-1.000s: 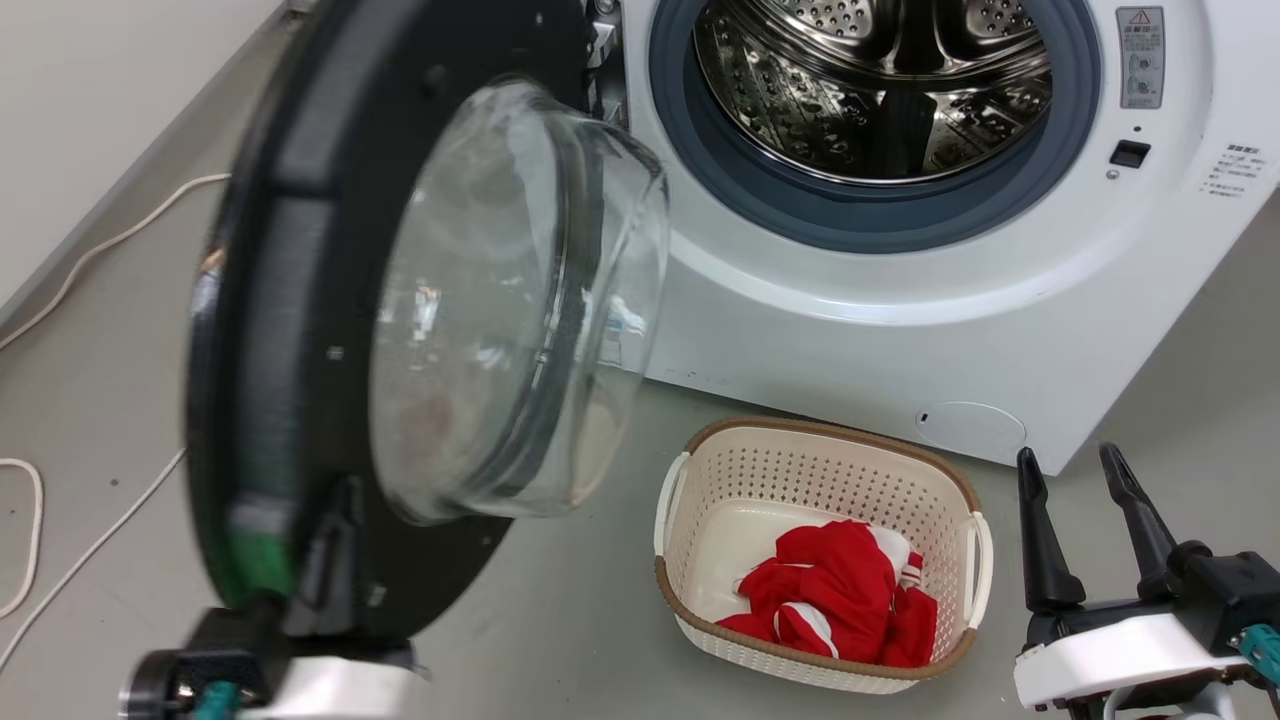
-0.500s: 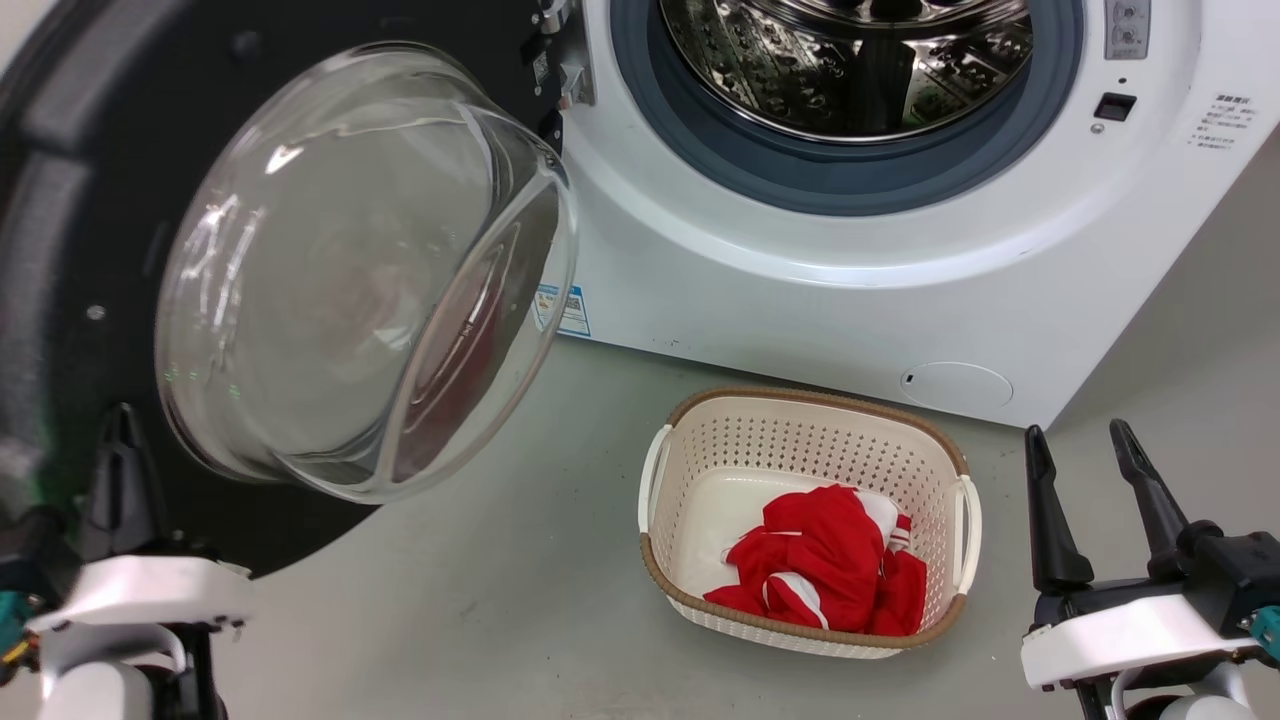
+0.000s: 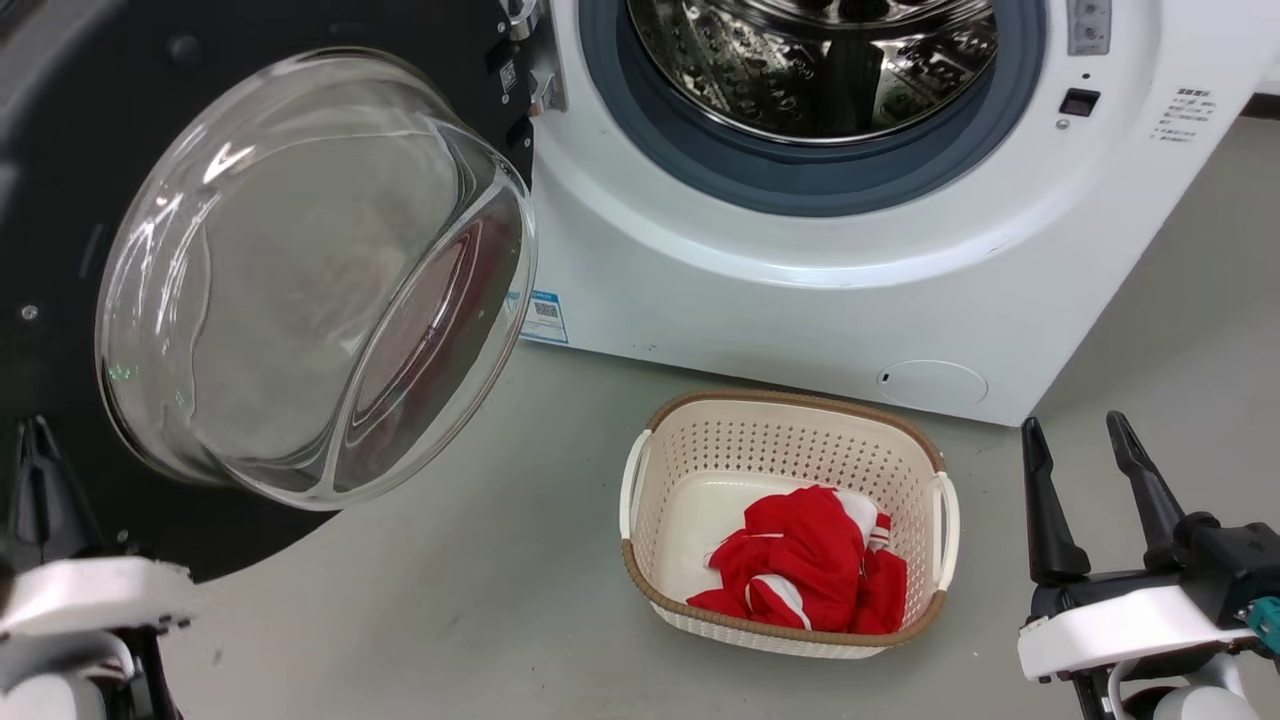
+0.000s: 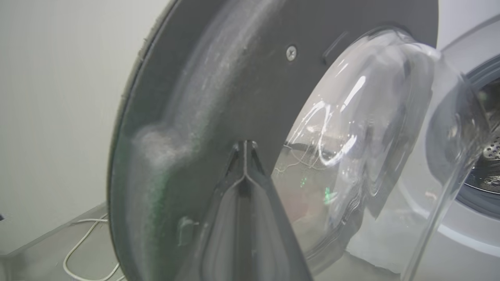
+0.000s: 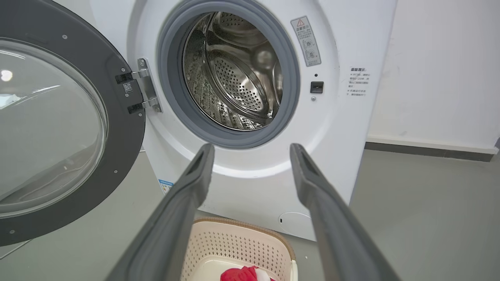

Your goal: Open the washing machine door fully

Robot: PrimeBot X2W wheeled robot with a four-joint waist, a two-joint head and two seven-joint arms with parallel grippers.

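Fingers of the left end effector (image 4: 244,150) are pressed together and raised before the black inner face of the washing machine door (image 3: 310,280); contact cannot be told. The right end effector (image 3: 1075,430) is held low, fingers spread, nothing gripped. The door is hinged wide open left of the washing machine (image 3: 760,280), its drum exposed. A cream basket (image 3: 790,450) holding red cloth (image 3: 800,570) is set on the floor (image 3: 450,600) before the machine, with bare floor around it
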